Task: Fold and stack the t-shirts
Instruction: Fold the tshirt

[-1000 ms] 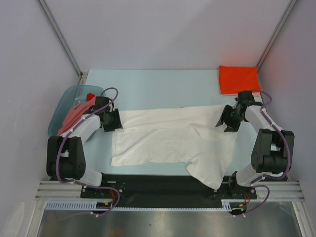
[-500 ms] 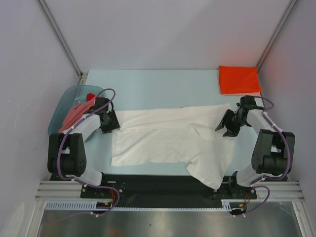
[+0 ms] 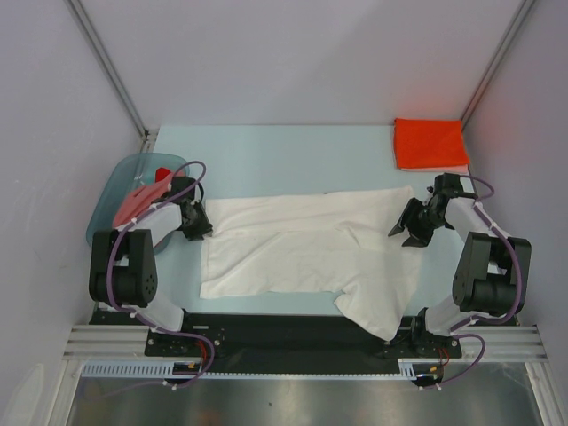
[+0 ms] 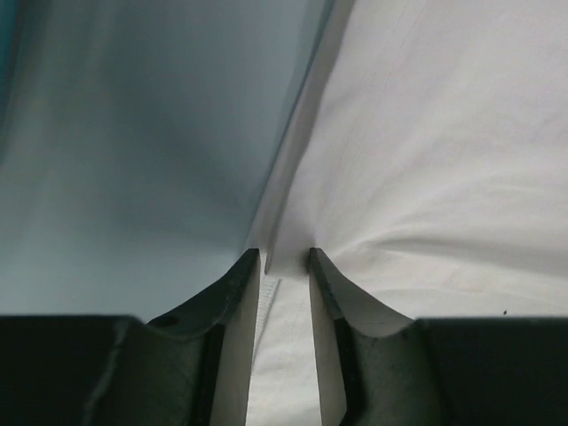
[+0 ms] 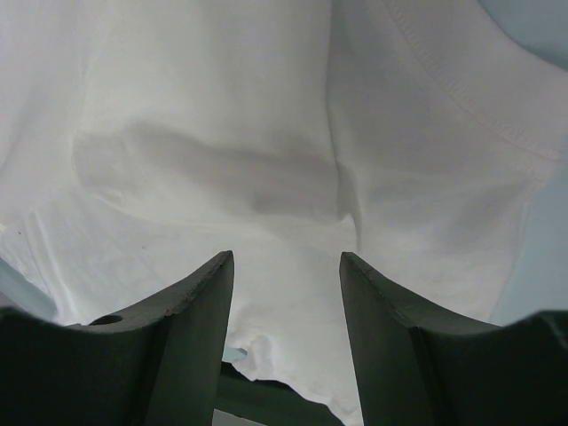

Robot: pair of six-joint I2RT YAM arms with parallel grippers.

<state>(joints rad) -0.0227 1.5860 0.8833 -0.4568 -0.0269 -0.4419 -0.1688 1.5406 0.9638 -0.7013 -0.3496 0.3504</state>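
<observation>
Basin point(image 3: 103, 206) left of white t-shirt point(image 3: 293, 248) holds salmon-pink tee point(image 3: 131, 202) and red tee point(image 3: 163, 173). Left gripper point(image 4: 284, 259) at shirt's left edge, fingers nearly together astride the hem; can't tell if it grips. Shirt lies spread on table point(image 3: 266, 151). Right gripper point(image 5: 286, 257) over shirt's right end, fingers wide apart, holding nothing. Folded orange-red t-shirt point(image 3: 429, 144) beyond shirt's far right corner.

Fixed overhead view from the near side; both wrist views close above the white t-shirt point(image 3: 293, 240).
</observation>
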